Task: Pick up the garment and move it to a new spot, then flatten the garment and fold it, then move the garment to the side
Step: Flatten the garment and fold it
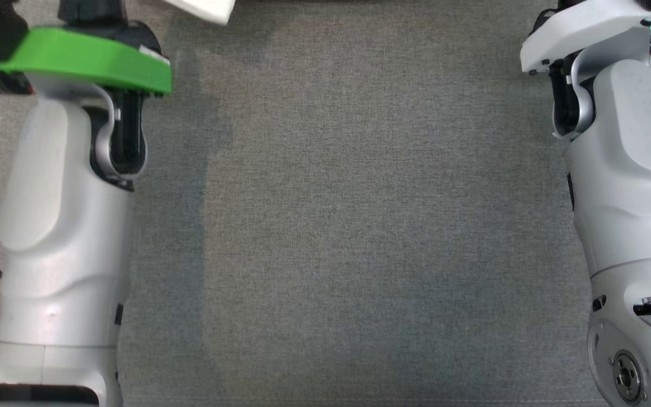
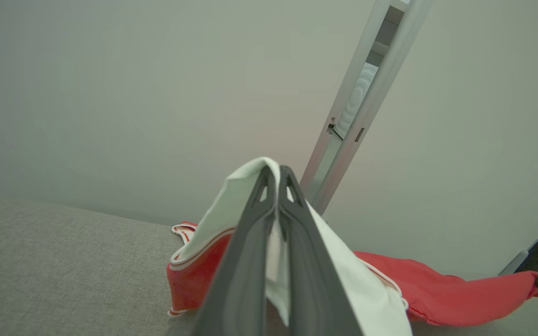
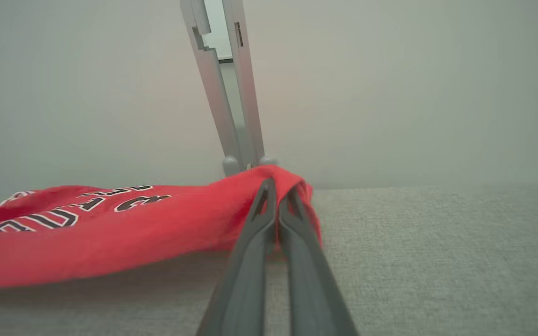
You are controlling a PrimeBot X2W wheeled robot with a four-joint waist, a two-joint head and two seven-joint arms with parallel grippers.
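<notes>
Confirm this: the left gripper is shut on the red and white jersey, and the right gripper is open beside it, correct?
Not quite. The right gripper is also shut on the jersey, pinching a red edge, as the right wrist view shows. The left gripper is shut on it, as you said.

Bench (image 1: 359,226): grey woven covering, flat. Red garment (image 3: 87,242) hangs low over it, lower left of right wrist view; contact unconfirmed.

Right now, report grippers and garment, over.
Left gripper shut on garment, white part. Right gripper shut on its red edge. Garment strung between them, low over grey surface. Nothing seen in the way.
</notes>
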